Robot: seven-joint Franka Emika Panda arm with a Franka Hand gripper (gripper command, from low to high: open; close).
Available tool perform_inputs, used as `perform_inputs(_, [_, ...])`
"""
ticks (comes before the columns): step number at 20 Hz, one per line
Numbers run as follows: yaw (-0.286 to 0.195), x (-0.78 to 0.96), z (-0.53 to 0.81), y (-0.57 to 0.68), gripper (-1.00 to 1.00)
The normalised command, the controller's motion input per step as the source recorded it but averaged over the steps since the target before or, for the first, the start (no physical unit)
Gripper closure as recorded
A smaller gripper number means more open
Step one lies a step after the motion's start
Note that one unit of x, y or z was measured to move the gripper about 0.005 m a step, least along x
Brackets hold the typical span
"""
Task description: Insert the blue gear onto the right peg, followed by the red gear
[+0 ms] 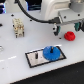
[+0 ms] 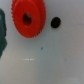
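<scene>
The blue gear (image 1: 51, 52) already sits on the plate (image 1: 33, 59), so the red gear (image 1: 70, 35) is next. It lies on the table at about two o'clock from the plate, just under the arm, waiting to be picked up. I cannot tell if the pincer is apart or together, and nothing shows it holding anything.

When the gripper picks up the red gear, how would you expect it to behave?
The red gear looks like rigid plastic, so probably stiff and light. It lies flat, so it is unlikely to roll. Its toothed rim may give grip, though the smooth surface could slip.
</scene>
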Motion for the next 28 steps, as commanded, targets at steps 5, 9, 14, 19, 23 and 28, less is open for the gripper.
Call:
perform_inputs(5, [0.0,0.19,0.07,0.37,-1.0])
perform_inputs(9, [0.0,0.1,-0.12,0.34,-1.0])
perform_inputs(14, [0.0,-0.13,-0.31,0.1,-1.0])
perform_inputs(19, [0.0,-0.13,-0.31,0.04,-1.0])
perform_inputs(23, [0.0,-0.12,-0.27,-0.01,1.0])
perform_inputs(28, [0.0,-0.15,-0.2,0.01,1.0])
